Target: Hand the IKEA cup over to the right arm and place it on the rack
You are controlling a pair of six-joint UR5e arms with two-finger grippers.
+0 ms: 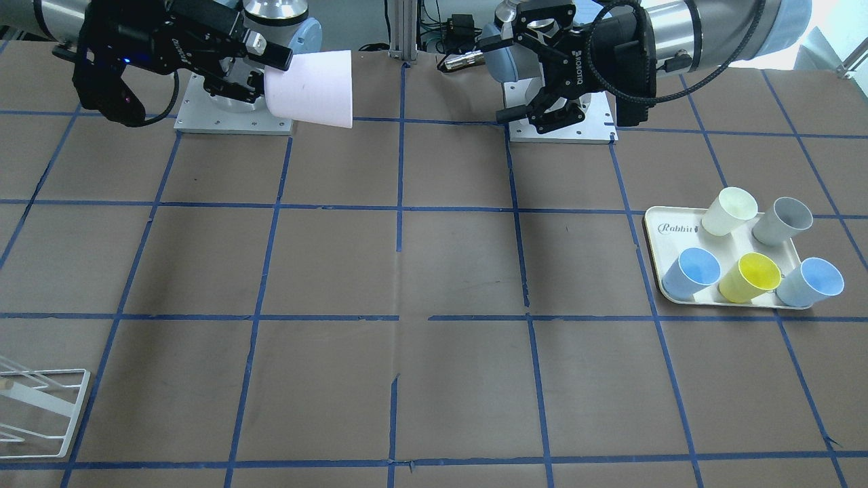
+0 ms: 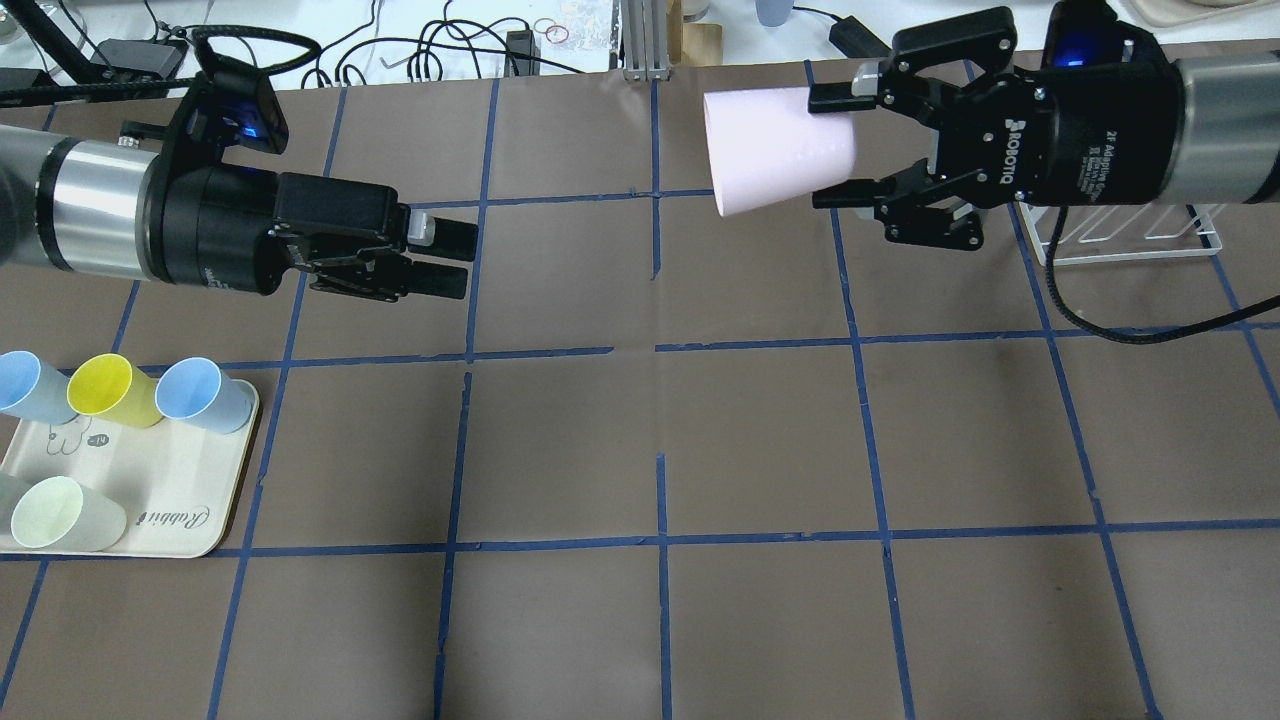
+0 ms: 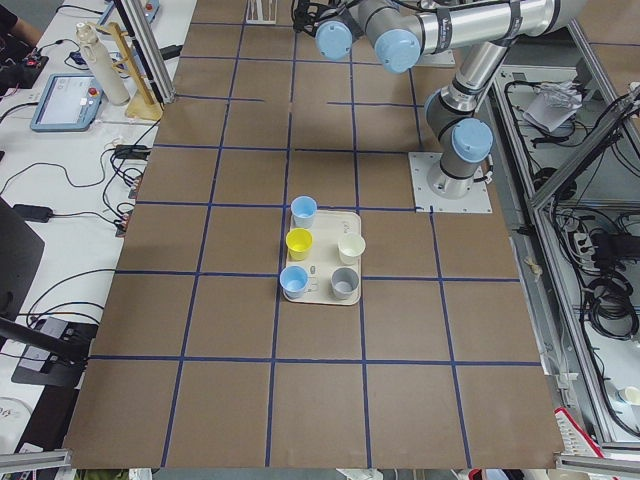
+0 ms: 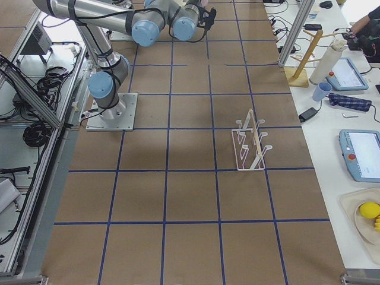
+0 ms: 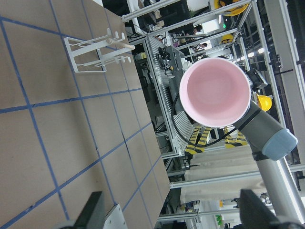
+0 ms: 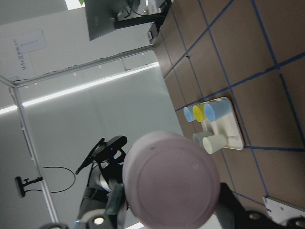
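Pink cup (image 2: 780,150): very pale pink, near white outside, stronger pink inside, one small dark speck on its side.
Left gripper (image 2: 465,258) and right gripper (image 2: 835,148): black, white lettering.
Left arm (image 3: 480,20) and right arm (image 4: 95,18): silver-grey tubes, pale blue joint caps.
Table (image 2: 560,450): brown, dark blue tape grid.
Tray (image 1: 656,227), right side of the front-facing view: cream, dark script lettering.
Upper row on it: cream cup (image 1: 730,211), grey cup (image 1: 783,221).
Lower row: blue cup (image 1: 692,273), yellow cup (image 1: 749,276), second blue cup (image 1: 810,281). Both blues are light.
Rack (image 4: 248,169): white wire, one tan rod.
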